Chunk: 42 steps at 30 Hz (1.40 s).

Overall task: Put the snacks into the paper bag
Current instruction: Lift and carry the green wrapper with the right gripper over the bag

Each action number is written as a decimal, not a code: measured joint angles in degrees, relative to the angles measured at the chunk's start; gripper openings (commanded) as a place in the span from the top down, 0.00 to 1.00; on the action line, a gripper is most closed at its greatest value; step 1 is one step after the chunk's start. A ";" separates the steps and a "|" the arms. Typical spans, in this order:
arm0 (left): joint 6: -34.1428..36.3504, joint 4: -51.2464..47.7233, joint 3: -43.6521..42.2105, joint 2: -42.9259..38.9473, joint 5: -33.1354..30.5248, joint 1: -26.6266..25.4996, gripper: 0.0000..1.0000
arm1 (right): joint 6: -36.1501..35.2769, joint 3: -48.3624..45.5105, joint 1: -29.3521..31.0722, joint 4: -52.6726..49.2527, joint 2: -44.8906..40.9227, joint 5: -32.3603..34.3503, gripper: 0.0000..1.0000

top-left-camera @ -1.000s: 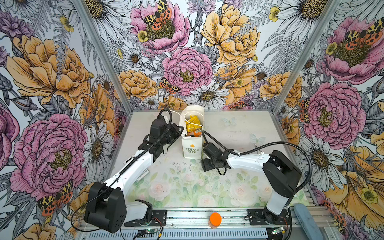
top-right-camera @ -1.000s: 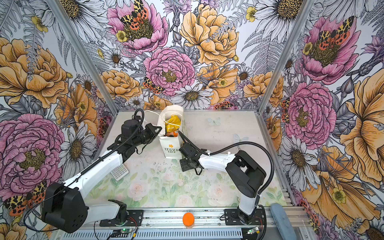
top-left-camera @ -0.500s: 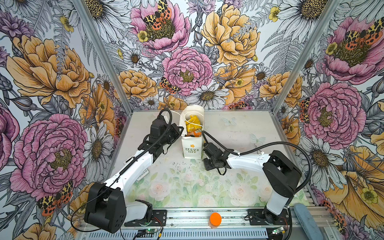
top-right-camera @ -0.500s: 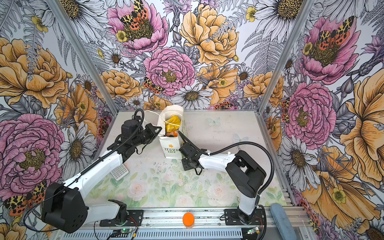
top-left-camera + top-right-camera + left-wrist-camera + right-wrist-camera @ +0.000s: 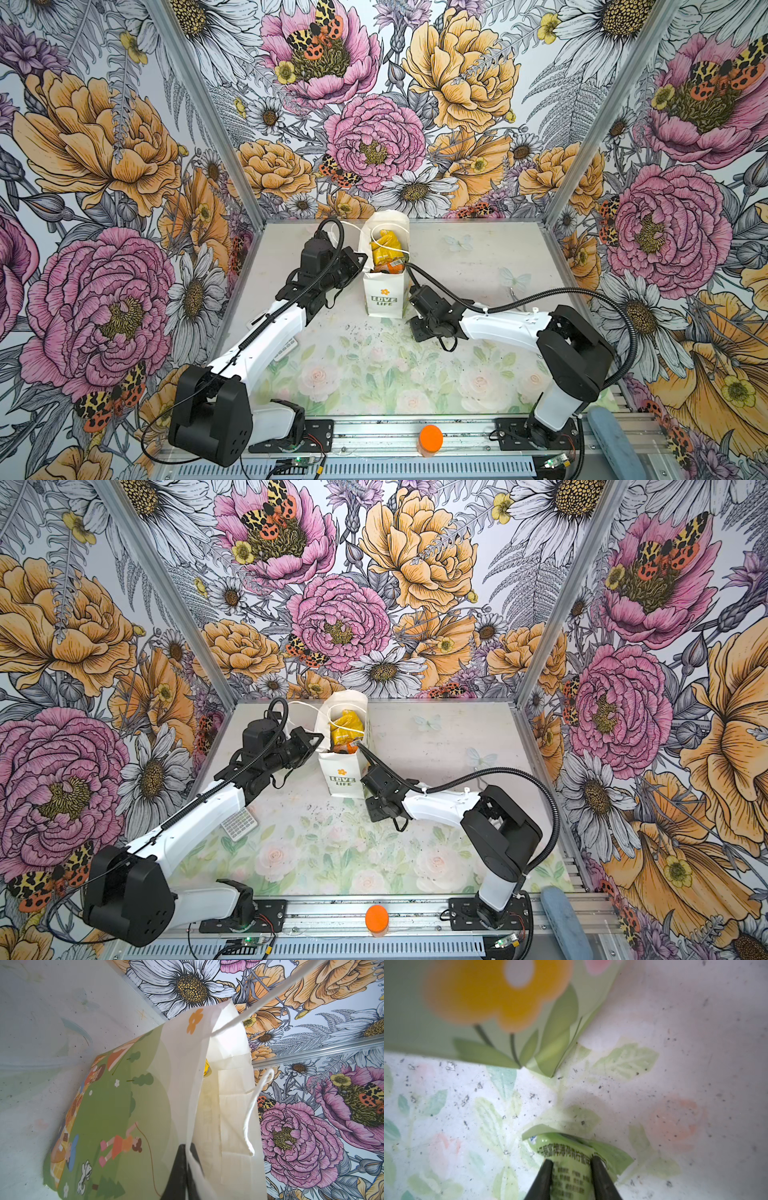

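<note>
The white paper bag (image 5: 384, 291) (image 5: 343, 776) stands upright at mid-table, with a yellow snack (image 5: 384, 244) (image 5: 347, 723) and an orange snack (image 5: 390, 266) showing in its open mouth. My left gripper (image 5: 360, 261) (image 5: 186, 1147) is shut on the bag's left rim, paper pinched between its black fingers; the bag's side (image 5: 187, 1064) fills the left wrist view. My right gripper (image 5: 419, 328) (image 5: 571, 1162) is low at the table just right of the bag's base (image 5: 488, 1012). It is shut on a small pale green snack packet (image 5: 566, 1150) that lies on the table.
An orange round-lidded jar (image 5: 430, 439) (image 5: 376, 918) stands on the front rail. A small white keypad (image 5: 239, 823) lies under the left arm. A blue-grey pad (image 5: 615, 440) rests at the front right. Flowered walls close in three sides.
The right gripper's jaws have closed onto the pale green packet, and the wrist has edged slightly away from the bag. The left arm and the bag have not moved.
</note>
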 measured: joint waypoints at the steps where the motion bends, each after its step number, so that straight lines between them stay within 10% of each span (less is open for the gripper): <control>1: -0.02 0.00 0.00 0.00 0.00 0.00 1.00 | -0.11 -0.13 -0.17 -0.02 -0.70 -0.07 0.81; 27: 0.00 -1.66 0.02 -1.27 -0.02 -0.04 1.00 | -7.02 13.49 -5.42 -13.07 -22.29 -5.03 0.88; 42: 0.00 -1.66 0.02 -1.27 -0.02 -0.33 1.00 | -9.97 36.65 -5.46 -14.34 -11.04 -13.44 0.89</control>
